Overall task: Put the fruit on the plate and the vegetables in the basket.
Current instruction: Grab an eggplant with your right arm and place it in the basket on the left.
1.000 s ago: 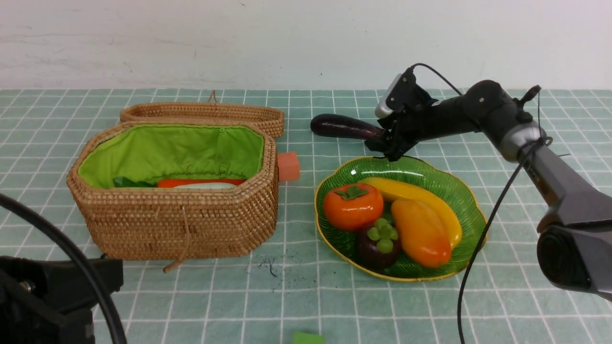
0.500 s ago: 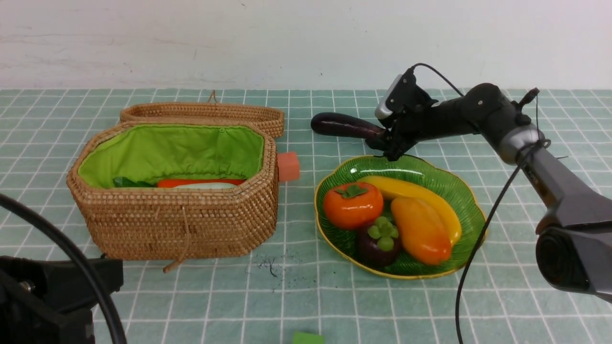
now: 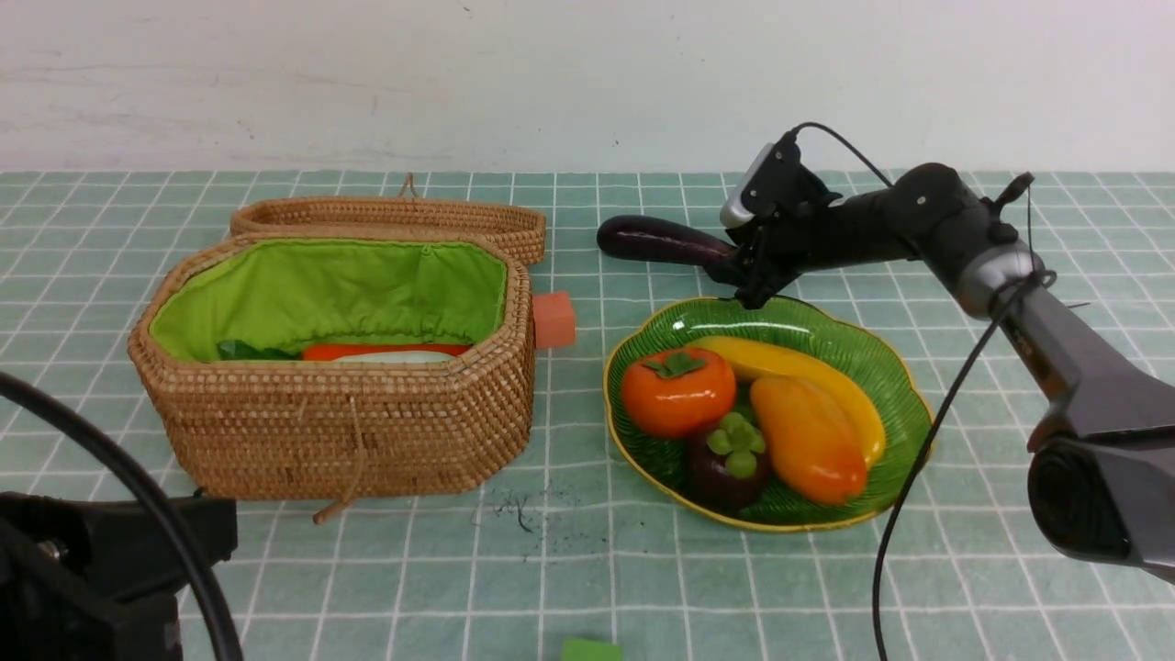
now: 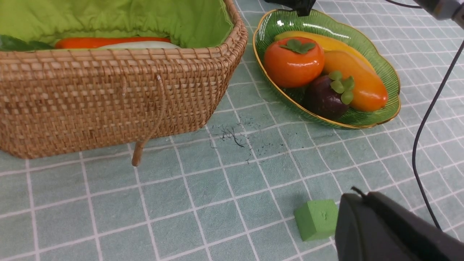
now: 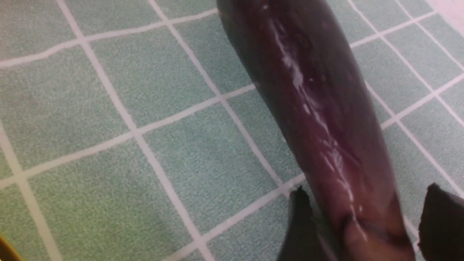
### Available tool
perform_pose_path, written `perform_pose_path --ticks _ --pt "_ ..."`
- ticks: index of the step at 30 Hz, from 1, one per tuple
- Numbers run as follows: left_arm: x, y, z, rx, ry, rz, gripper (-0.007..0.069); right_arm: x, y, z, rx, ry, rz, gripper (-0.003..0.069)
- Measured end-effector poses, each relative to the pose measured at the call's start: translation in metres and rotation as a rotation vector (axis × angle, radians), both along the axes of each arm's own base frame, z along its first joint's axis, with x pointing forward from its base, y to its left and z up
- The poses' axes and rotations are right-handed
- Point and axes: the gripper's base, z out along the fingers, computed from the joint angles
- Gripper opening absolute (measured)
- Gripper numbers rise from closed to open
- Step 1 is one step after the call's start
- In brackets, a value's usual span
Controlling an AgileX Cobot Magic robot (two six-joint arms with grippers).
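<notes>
The eggplant [image 3: 663, 242] is laid on the green checked tablecloth [image 3: 587, 569], behind the plate [image 3: 881, 367] and to the right of the basket [image 3: 340, 422]. Its thin end is straddled by the right gripper [image 3: 734, 275]. In the right wrist view one dark fingertip [image 5: 301, 224] is seen close against one side of the eggplant [image 5: 319, 119], while the other is set a little off the opposite side; whether the eggplant is actually pinched cannot be told. In that view the eggplant is seen lying over the cloth's grid lines.

On the plate the four fruits are gathered: the persimmon [image 3: 677, 392] at the left, the banana [image 3: 789, 372] along the back, the mango [image 3: 808, 441] at the right, and the mangosteen [image 3: 730, 464] at the front, touching the persimmon and the mango.

In the basket, whose lid [image 3: 386, 220] is folded back behind it, the carrot [image 3: 376, 350] and the white radish [image 3: 395, 357] are seen lying side by side against the green lining, with green leaves at their left.

A salmon block [image 3: 553, 319] is placed just beside the basket's right end, and a small green block [image 4: 316, 219] lies near the front edge of the table. The left gripper is held up at the near left; only part of its black body [image 4: 391, 232] is visible, and its fingers are taken to be together.
</notes>
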Motion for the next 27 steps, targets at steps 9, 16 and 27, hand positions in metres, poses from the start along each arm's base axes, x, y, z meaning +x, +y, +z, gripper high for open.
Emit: perform_pose_path --ticks 9,16,27 --pt "0.0 0.0 0.0 -0.001 0.0 0.0 -0.0013 -0.0009 -0.0003 -0.0019 0.013 0.025 -0.007 0.0433" --pt "0.0 0.0 0.0 -0.001 0.0 0.0 -0.0013 -0.0021 0.0003 -0.0005 0.014 0.042 -0.007 0.0298" --pt "-0.0004 -0.0007 0.0 -0.015 0.009 -0.001 -0.0013 -0.0015 -0.0018 0.0023 -0.019 0.026 -0.014 0.0255"
